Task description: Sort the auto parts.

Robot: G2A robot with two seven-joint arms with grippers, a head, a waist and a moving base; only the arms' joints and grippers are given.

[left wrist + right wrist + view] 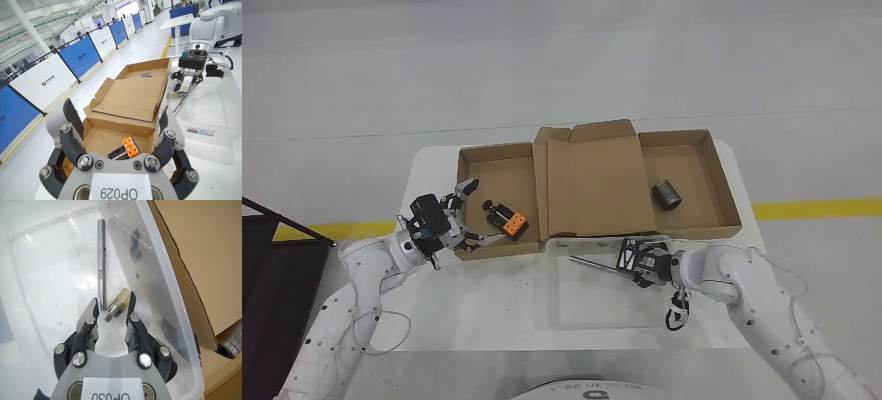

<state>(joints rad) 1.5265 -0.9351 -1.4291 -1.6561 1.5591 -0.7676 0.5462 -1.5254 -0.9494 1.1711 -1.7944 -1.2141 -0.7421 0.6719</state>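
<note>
A clear plastic tray (587, 300) lies in front of a three-part cardboard box (592, 180). In the tray are a thin steel rod (101, 262) and a yellowish rubber bumper with a threaded stud (121, 304). My right gripper (113, 303) stands open low in the tray, one finger against the rod's near end and the other against the bumper. My left gripper (118, 117) is open and holds nothing, above the near corner of the box's left compartment. An orange-and-black part (130, 146) lies in that compartment. A dark metal cylinder (667, 193) rests in the right compartment.
The box's middle section (597, 185) is covered by a flat cardboard flap. The tray wall (170, 279) rises close beside my right gripper, with the box just beyond it. Bare white table (492, 320) spreads in front of the box on the left.
</note>
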